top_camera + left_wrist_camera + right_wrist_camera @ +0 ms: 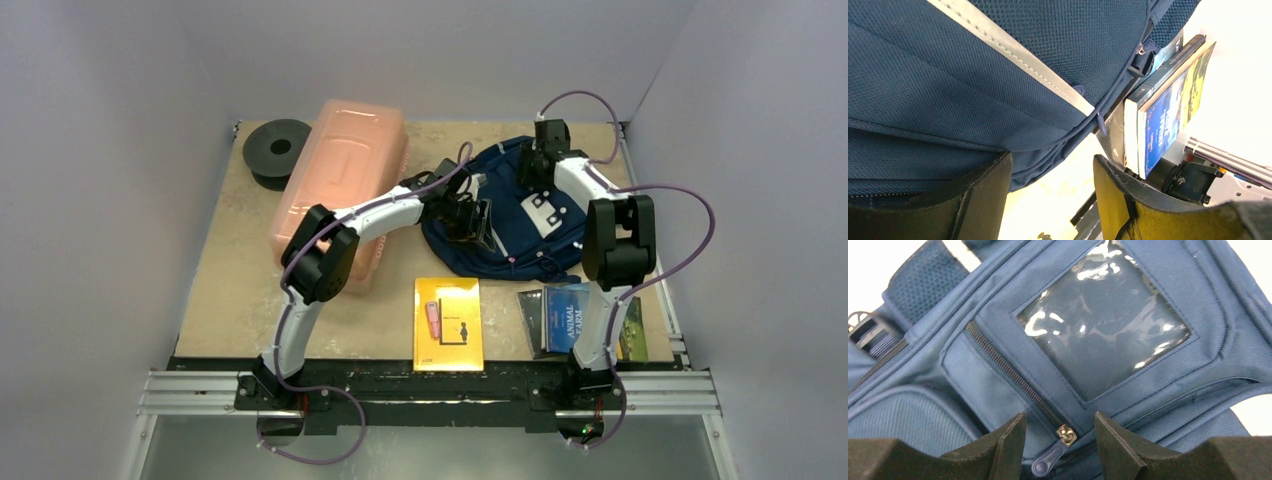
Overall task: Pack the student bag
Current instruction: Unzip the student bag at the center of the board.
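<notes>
soft, floppy bag (510, 200), likely light; pinch zip pull (1048, 460) at lower centre; left gripper (1052, 172) and right gripper (1060, 430) both spread.

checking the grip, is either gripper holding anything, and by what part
Nothing is held: right gripper open astride the zip pull of the bag; left gripper open at its edge.
</notes>
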Controlling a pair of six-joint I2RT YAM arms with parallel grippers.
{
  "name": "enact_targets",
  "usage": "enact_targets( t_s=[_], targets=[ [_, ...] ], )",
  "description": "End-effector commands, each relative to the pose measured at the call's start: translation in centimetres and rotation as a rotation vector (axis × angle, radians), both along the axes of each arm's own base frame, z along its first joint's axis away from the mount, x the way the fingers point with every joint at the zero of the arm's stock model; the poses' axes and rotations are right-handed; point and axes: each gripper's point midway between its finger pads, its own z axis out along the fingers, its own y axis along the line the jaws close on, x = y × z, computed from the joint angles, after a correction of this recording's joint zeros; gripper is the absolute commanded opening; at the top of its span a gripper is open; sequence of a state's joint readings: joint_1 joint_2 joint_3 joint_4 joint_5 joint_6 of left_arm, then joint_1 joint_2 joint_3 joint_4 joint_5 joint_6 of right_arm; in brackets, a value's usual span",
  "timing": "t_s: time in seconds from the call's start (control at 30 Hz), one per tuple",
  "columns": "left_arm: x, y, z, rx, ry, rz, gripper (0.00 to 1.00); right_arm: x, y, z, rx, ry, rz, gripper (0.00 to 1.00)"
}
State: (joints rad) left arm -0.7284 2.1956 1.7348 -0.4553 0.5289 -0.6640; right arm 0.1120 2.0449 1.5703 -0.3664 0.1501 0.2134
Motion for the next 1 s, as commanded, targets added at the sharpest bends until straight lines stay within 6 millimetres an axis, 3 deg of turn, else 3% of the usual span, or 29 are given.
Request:
enact_targets(
  t_s=[0.0, 0.27, 0.4, 0.6, 0.63, 0.8, 0.97],
  targets=[
    [-1.4, 0.2, -0.9, 0.025, 0.075, -0.020, 0.60, -1.4, 2.8, 2.2, 0.109, -0.011, 0.154, 0.56],
    [-1.5, 0.3, -1.4, 0.037, 0.081, -0.021, 0.60, -0.8, 5.0, 4.7, 0.201, -0.053, 0.225, 0.37],
    [-1.5, 0.3, -1.3, 0.036, 0.079, -0.024, 0.60, -0.6, 2.6, 5.6, 0.102, -0.059, 0.131, 0.36],
    [-1.7, 0.1, -0.8, 0.026, 0.073, -0.030, 0.60, -1.2, 2.3, 6.9, 0.056, -0.066, 0.107, 0.39],
    [-1.7, 0.1, -0.8, 0.025, 0.073, -0.029, 0.60, -1.4, 2.1, 6.9, 0.057, -0.060, 0.083, 0.50],
    [-1.8, 0.1, -1.0, 0.028, 0.077, -0.031, 0.60, -3.4, 2.0, 4.7, 0.180, 0.009, -0.183, 0.50],
    [-1.9, 0.0, -1.1, 0.029, 0.081, -0.034, 0.60, -2.6, 3.3, 3.0, 0.237, 0.019, -0.184, 0.48]
  ],
)
